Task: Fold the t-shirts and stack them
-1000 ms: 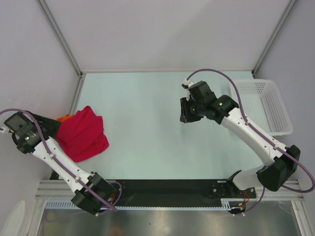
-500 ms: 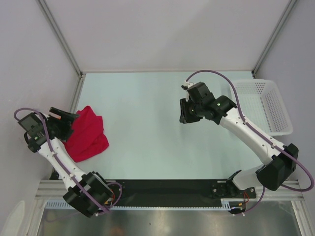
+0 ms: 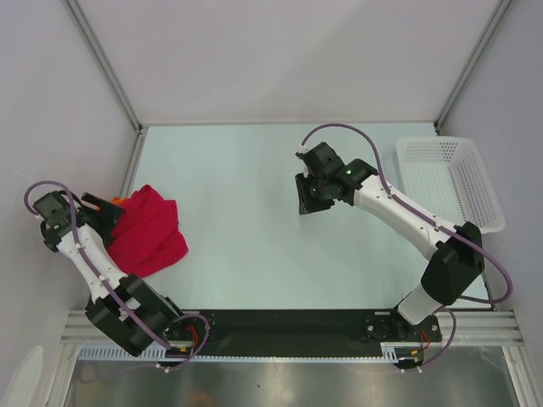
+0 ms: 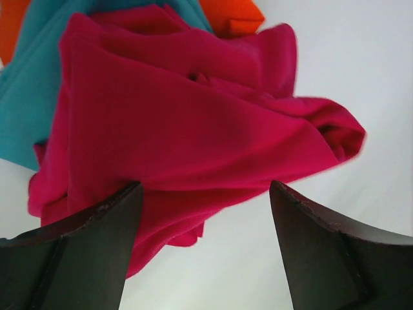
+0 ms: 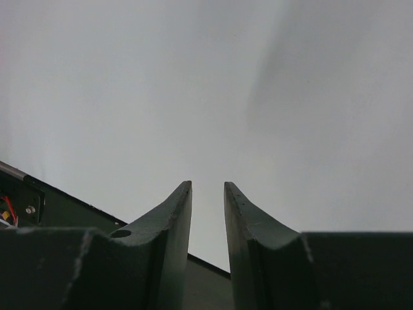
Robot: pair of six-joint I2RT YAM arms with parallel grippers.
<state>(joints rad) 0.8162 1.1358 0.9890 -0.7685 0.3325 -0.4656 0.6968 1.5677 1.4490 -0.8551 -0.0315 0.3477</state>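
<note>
Swung nearer the heap since a second ago, the left claw [image 3: 102,209] now stands spread wide, gripping nothing, just beside the t-shirts [image 3: 149,231] at the left edge of the bench [image 3: 246,170]. The top shirt is soft, crumpled crimson cloth bunched in folds, with a smooth teal garment [image 4: 26,110] and an orange garment [image 4: 229,16] showing beyond it. Mid-bench, well apart, the right claw [image 3: 307,193] has slid leftward, its dark wedge-shaped fingers nearly together with a narrow bare gap between them, and a white plastic mesh basket [image 3: 462,186] sits at the right edge.

One crimson t-shirt [image 3: 148,231], one teal garment [image 4: 26,110], one orange garment [image 4: 229,14], one basket [image 3: 433,141], two arms [image 3: 85,259] [image 3: 399,210]
</note>
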